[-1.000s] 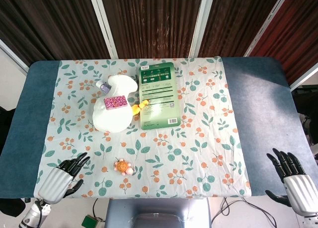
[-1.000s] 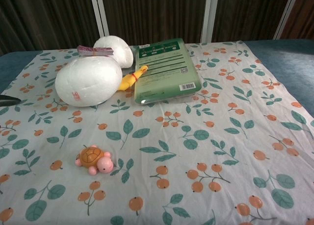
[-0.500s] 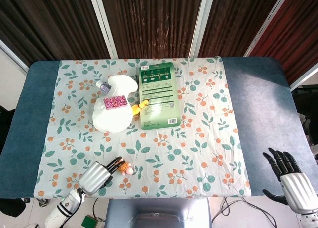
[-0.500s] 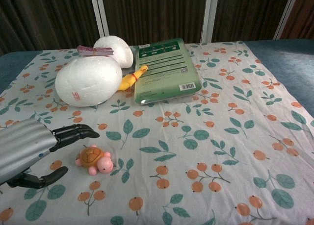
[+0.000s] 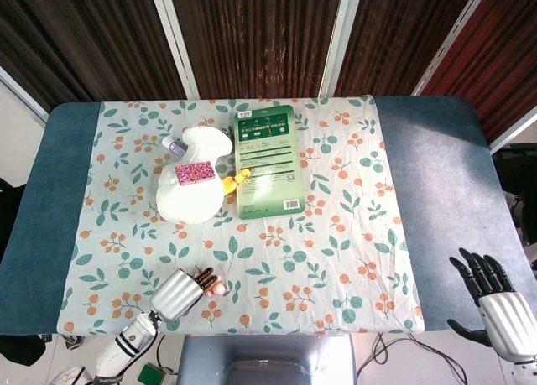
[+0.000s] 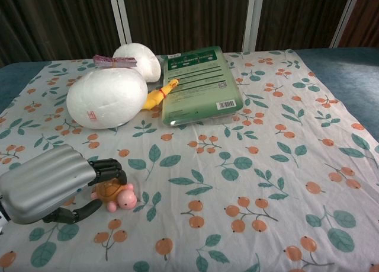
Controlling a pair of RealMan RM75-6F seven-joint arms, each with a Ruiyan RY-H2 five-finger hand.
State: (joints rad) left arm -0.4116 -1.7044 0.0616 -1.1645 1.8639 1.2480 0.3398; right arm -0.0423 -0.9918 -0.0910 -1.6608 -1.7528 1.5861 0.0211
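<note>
Toy turtle (image 6: 115, 194) sits near the table's front edge, left of centre, on the floral tablecloth (image 6: 249, 165). My left hand (image 6: 50, 183) is over it from the left, fingers (image 6: 109, 167) curled across the shell and thumb low at its near side; looks like a wrap, but I can't tell if the grip has closed.

Only container on the table is a small purple bottle at back left. Only packaging is the flat green sealed packet (image 5: 267, 160) at back centre, contents not readable.

View differences: head view has the left hand (image 5: 179, 292) covering most of the turtle (image 5: 217, 288), only a pink bit shows. Chest view shows the orange shell and pink head clearly. My right hand (image 5: 502, 305) appears in head view only, over the table's front right corner, fingers spread, holding nothing.

Other items: white foam gourd shape (image 6: 108, 96) at back left with a pink patterned card (image 5: 195, 173) on top, small yellow rubber chicken (image 6: 160, 94) wedged between it and the packet.

Room: right half of the cloth and the blue table (image 5: 436, 175) beyond it are open. Turtle is close to the front edge.
</note>
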